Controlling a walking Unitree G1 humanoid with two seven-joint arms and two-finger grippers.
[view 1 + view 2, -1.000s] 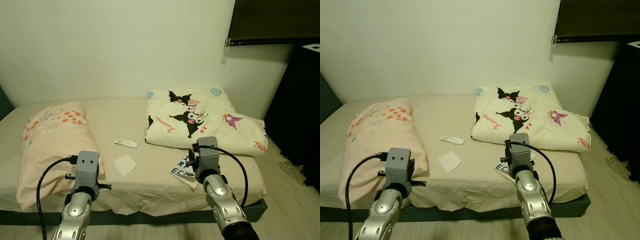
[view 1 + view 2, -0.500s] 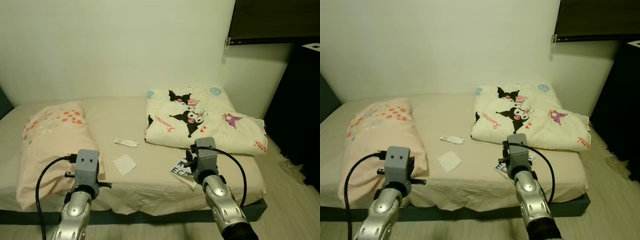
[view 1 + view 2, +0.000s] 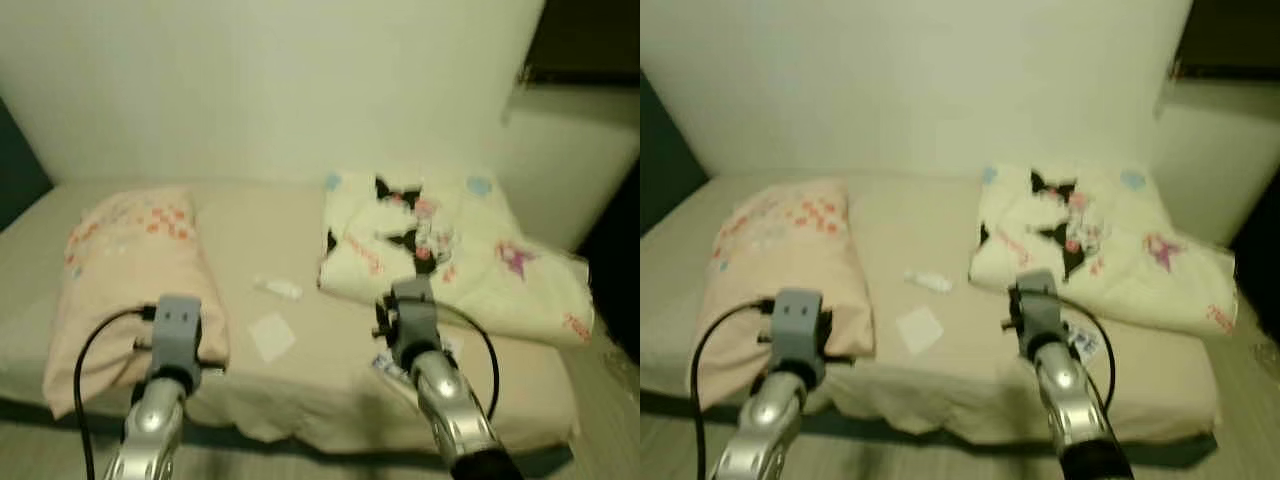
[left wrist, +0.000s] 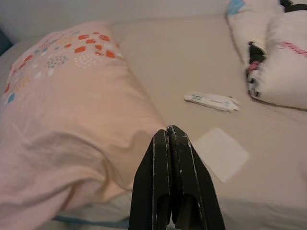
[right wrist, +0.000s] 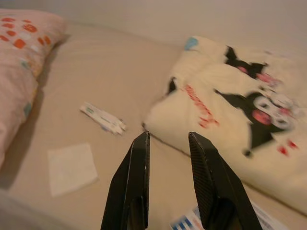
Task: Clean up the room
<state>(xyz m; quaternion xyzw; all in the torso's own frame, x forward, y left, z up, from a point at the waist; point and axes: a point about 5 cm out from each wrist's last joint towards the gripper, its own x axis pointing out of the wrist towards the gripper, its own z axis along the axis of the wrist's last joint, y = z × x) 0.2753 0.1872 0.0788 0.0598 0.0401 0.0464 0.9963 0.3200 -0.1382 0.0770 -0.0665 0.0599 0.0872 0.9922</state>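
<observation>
I see a small white wrapped packet (image 4: 211, 101) and a flat white square tissue (image 4: 220, 153) mid-bed (image 3: 250, 215), toward the front edge. My left gripper (image 4: 171, 139) is pinched closed; my right gripper (image 5: 168, 143) stands narrowly parted, holding nothing.

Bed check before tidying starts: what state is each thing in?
Left pincer: shut, empty, above the pillow's edge.
Right pincer: open, empty.
Pillow: lying flat, rumpled.
Blanket: roughly folded.
White tube: lying flat.
White square: flat on the sheet.
Booklet: flat, partly hidden.
</observation>
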